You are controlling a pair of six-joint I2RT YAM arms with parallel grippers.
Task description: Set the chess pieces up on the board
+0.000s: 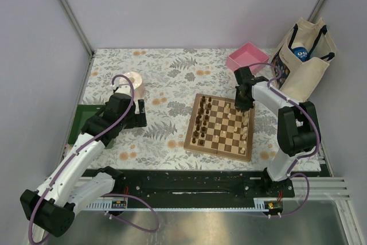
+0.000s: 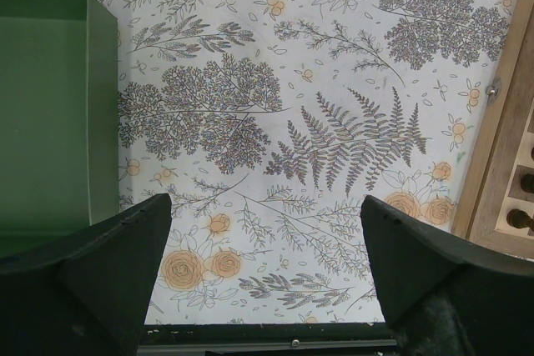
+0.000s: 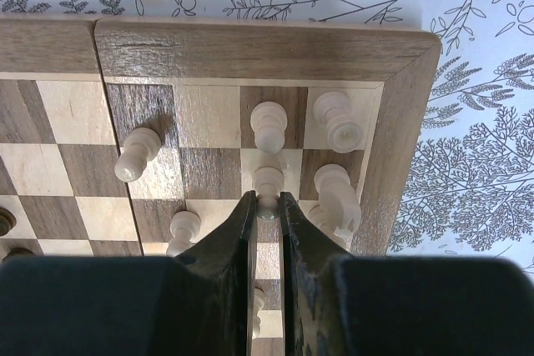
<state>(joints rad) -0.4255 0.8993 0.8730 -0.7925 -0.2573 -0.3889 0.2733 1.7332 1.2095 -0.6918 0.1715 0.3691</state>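
- I judged I was midway through placing the tiny pale tan wooden chessmen (image 3: pixel 269 121) along the right side of the square wooden chessboard with its chequered squares and mid-brown border (image 3: pixel 250 52).
- The board lay at the middle of the flower-patterned tablecloth (image 2: pixel 334 56). The dark brown chessmen (image 1: pixel 199 122) stood in rows along its left side, apart from the pale ones.
- My right gripper (image 3: pixel 267 203) hung low over the board's far right corner. Its black fingers (image 3: pixel 236 231) were drawn in to a narrow slit and pinched one small pale pawn (image 3: pixel 268 181) over a light square in the second row from the border.
- I could not tell whether the pawn's base was touching the wood.
- Close around it stood a pale rook-like piece (image 3: pixel 338 118) on the corner square and another pale piece (image 3: pixel 337 195) just right of my fingers. A pale pawn (image 3: pixel 137 154) stood further left.
- As I read it, the next move called for settling this pawn upright in its square. I would then part the fingers only slightly and lift straight up, since the neighbours were close enough to be knocked.
- My left gripper (image 2: pixel 267 206) hovered over bare cloth, well left of the board, beside the dark green tray (image 2: pixel 50 106). Its fingers (image 2: pixel 117 248) were spread wide and empty, touching nothing.
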